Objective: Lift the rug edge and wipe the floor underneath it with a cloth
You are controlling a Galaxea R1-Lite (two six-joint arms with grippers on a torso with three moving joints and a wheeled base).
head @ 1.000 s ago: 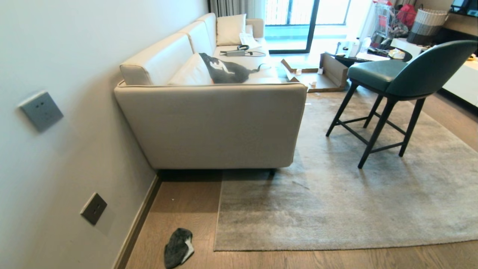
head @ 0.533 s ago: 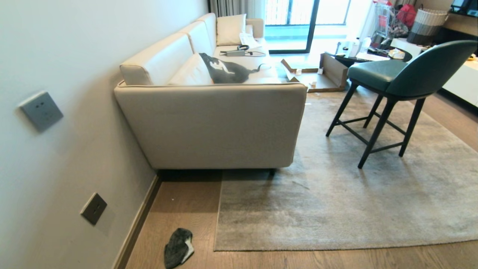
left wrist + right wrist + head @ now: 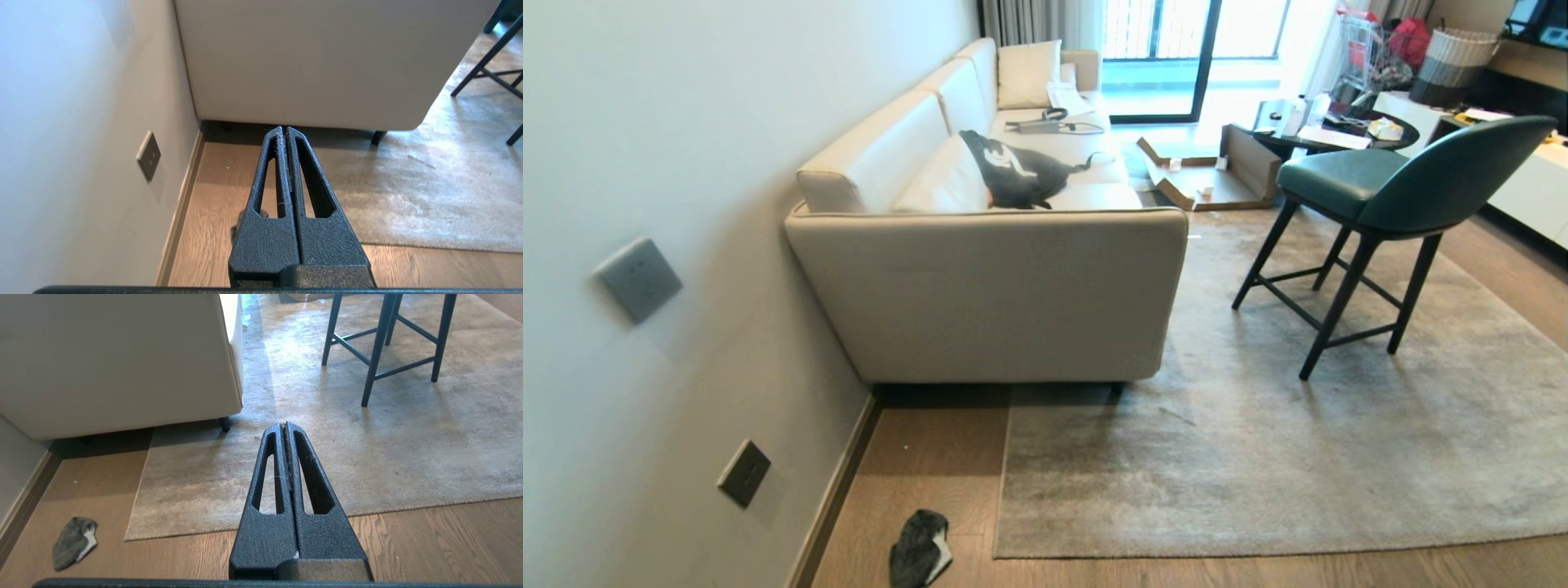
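Camera view shifts up slightly; nothing else moves. Both hands, left hand (image 3: 284, 131) and right hand (image 3: 284, 426), closed empty. Dark charcoal fuzzy cloth (image 3: 920, 549) unpicked on brown wood-plank floor (image 3: 915, 465); grey-beige rug edge (image 3: 1258, 549) flat, unlifted.

light: daylight from balcony door (image 3: 1160, 57); glare there | shadow: under sofa (image 3: 988, 294) | edges: bowed

Living room, daylit. Pale grey wall (image 3: 686, 122) along frame left, carrying two grey socket plates (image 3: 638, 279), with a brown skirting board (image 3: 837, 498) below. Cream sofa (image 3: 988, 294) against the wall, centre frame. Green upholstered chair (image 3: 1396, 184) on black legs, right. Glazed balcony door (image 3: 1176, 49), top centre, admitting bright light. Open cardboard box (image 3: 1217, 175) beyond the sofa.
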